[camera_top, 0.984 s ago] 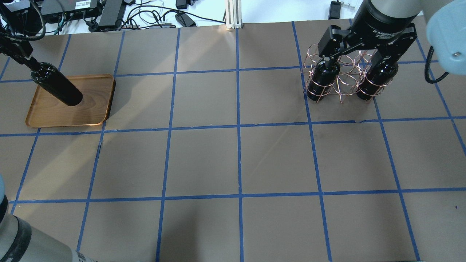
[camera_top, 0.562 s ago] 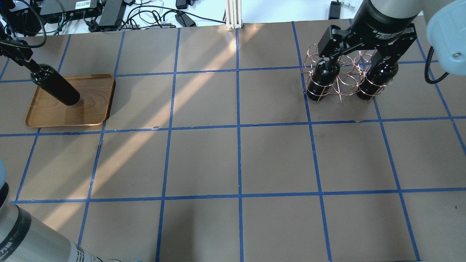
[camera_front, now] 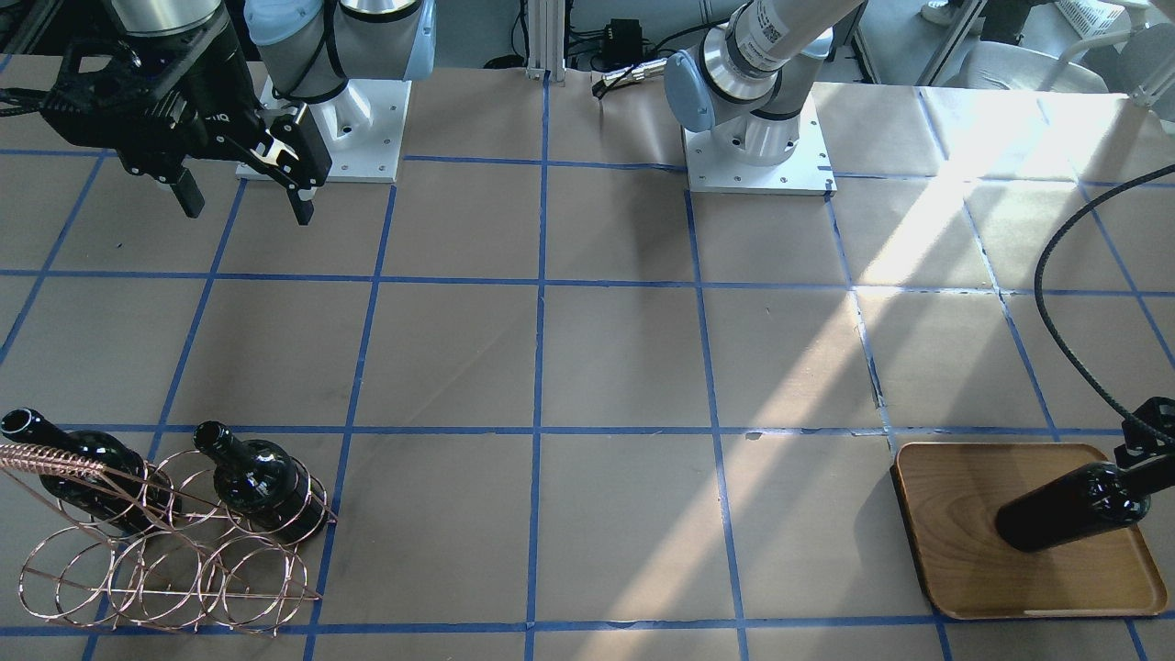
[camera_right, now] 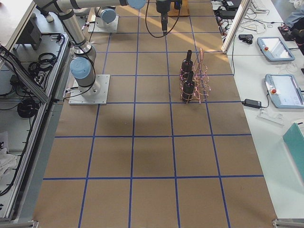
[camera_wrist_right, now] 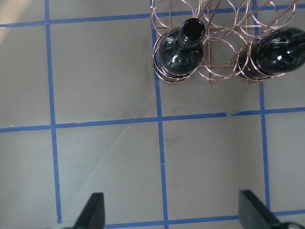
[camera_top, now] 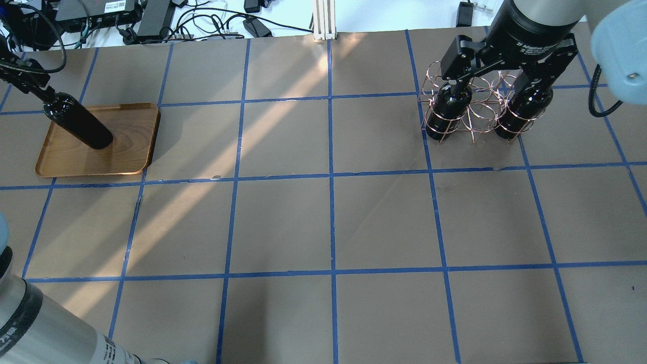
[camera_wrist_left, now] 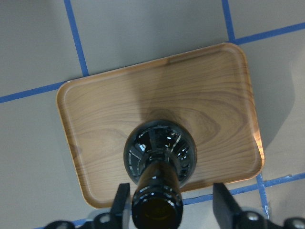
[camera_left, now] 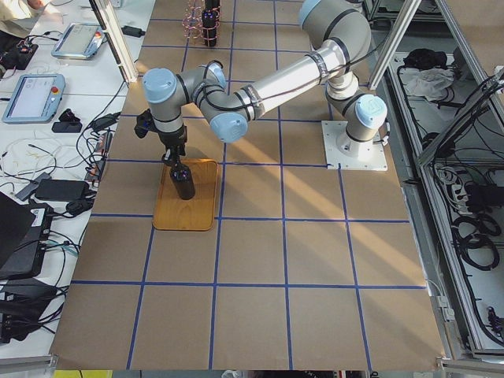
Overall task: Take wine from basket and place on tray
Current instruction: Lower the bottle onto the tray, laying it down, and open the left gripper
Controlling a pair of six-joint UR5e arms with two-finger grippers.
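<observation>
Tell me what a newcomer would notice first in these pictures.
Probably the black wine bottle standing on the wooden tray at the robot's left end, the left gripper's fingers either side of its neck. Then the copper wire basket at the opposite end, holding two more bottles, with the open right gripper raised nearby.

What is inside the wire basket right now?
Two black wine bottles, one and another, stand upright in rings of the copper wire basket, an empty ring between them. Their bases are hidden by their own bodies.
</observation>
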